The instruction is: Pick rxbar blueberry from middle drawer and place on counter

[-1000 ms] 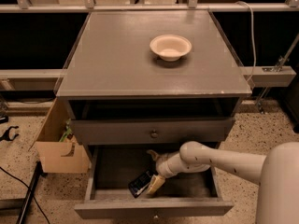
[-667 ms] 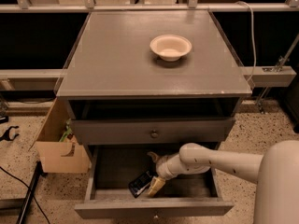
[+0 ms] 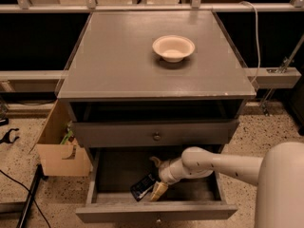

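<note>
The middle drawer (image 3: 156, 212) is pulled out at the bottom of the cabinet. The rxbar blueberry (image 3: 142, 187), a dark wrapper with pale print, lies tilted on the drawer floor left of centre. My gripper (image 3: 156, 177) is down inside the drawer, right next to the bar's right end. It is open, with one finger toward the drawer's back and the pale finger (image 3: 158, 192) toward its front, beside the bar. I cannot tell whether it touches the bar. The counter (image 3: 118, 65) is the grey cabinet top above.
A cream bowl (image 3: 173, 47) sits on the counter's back right. A closed knobbed drawer front (image 3: 156, 135) lies above the open drawer. An open cardboard box (image 3: 59, 148) stands on the floor to the left. A white cable (image 3: 256, 32) hangs at the right.
</note>
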